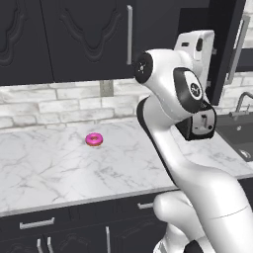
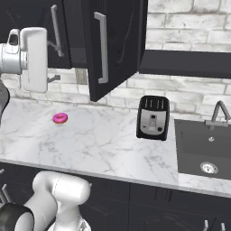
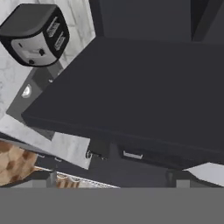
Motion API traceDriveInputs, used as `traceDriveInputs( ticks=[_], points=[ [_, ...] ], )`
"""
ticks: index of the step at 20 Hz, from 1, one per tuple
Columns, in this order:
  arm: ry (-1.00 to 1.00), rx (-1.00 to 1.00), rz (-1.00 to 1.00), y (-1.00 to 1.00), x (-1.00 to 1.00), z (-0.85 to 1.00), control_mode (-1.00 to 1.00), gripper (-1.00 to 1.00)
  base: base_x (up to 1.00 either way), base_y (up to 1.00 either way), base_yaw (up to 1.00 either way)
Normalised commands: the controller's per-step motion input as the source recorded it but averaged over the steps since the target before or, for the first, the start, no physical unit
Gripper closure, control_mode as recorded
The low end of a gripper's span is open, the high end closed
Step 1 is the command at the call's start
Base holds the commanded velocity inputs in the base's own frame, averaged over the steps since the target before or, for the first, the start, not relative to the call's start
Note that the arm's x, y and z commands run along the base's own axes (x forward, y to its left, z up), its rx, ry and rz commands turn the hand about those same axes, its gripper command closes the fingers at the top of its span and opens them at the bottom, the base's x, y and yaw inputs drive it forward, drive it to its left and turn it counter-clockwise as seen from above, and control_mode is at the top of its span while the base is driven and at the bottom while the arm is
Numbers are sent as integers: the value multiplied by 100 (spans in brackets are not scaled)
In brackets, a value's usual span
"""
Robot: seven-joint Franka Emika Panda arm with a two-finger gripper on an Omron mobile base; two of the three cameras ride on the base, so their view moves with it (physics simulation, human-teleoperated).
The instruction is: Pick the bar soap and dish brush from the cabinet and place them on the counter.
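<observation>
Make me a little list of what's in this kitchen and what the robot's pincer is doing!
cabinet: door swung open above the counter
counter: white marble
donut: pink, lying on the counter
toaster: black and silver, on the counter beside the sink
pincer: open, holding nothing, raised near the cabinet
soap and brush: not seen

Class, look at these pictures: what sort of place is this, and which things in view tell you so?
A rendered home kitchen: a white marble counter below a dark wall cabinet, a black toaster standing on it, and a sink with a tap set into it.
</observation>
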Motion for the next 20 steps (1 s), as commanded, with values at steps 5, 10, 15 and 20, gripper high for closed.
traceDriveInputs(
  ticks=[5,10,15,20],
  points=[
    [0,0,-8,-6,31,0,-100,-100,0,0,0],
    [0,0,-6,-6,38,-1,-100,-100,0,0,0],
    [0,0,-6,-27,27,-8,-100,-100,0,0,0],
    [0,0,-8,-37,16,-6,-100,-100,0,0,0]
  ],
)
